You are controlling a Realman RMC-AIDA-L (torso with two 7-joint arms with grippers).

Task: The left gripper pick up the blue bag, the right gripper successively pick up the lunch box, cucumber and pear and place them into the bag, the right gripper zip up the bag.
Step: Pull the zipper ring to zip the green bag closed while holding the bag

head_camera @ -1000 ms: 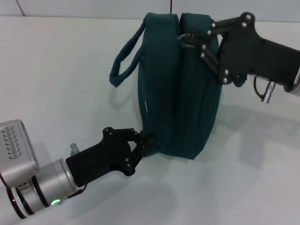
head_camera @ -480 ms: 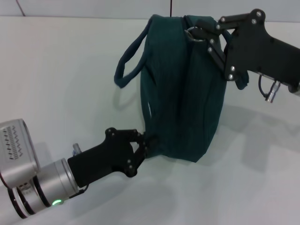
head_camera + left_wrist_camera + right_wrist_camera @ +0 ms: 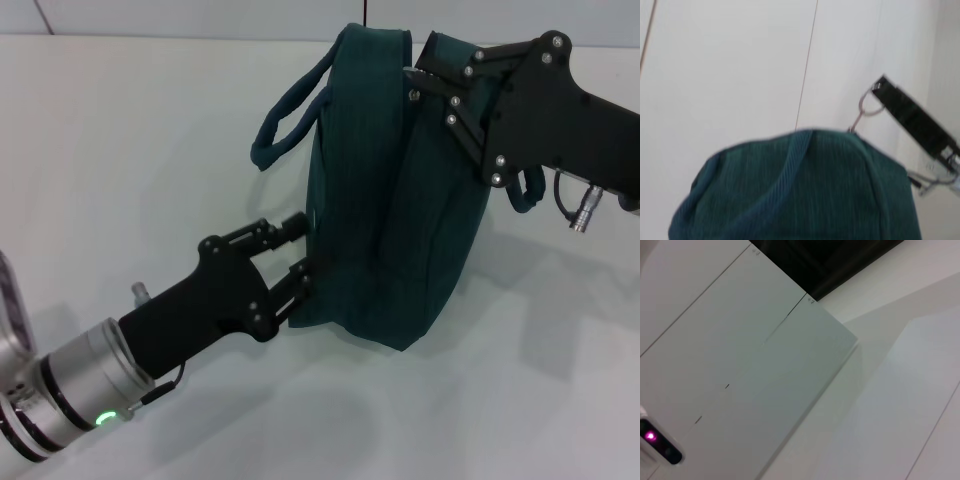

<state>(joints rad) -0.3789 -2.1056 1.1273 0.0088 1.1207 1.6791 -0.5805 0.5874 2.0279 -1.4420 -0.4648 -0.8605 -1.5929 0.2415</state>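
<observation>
The blue bag (image 3: pixel 390 200) stands on its side on the white table, zipper line facing me, one handle (image 3: pixel 290 120) looping out to the left. My right gripper (image 3: pixel 418 82) is at the bag's top end, shut on the zipper's metal ring pull. The left wrist view shows that ring pull (image 3: pixel 867 106) hanging from a black finger (image 3: pixel 910 117) above the bag (image 3: pixel 800 190). My left gripper (image 3: pixel 305 247) is at the bag's lower left side, open, both fingertips against the fabric. The lunch box, cucumber and pear are out of view.
The white table (image 3: pixel 120 150) spreads bare to the left and in front of the bag. The right wrist view shows only pale wall panels, a large black area at the top and a small device with a pink light (image 3: pixel 651 438).
The right gripper kept its hold on the ring pull, and the bag's top shifted slightly to the right. The left gripper, shut on the bag's lower corner before, has spread its fingers and moved up along the side.
</observation>
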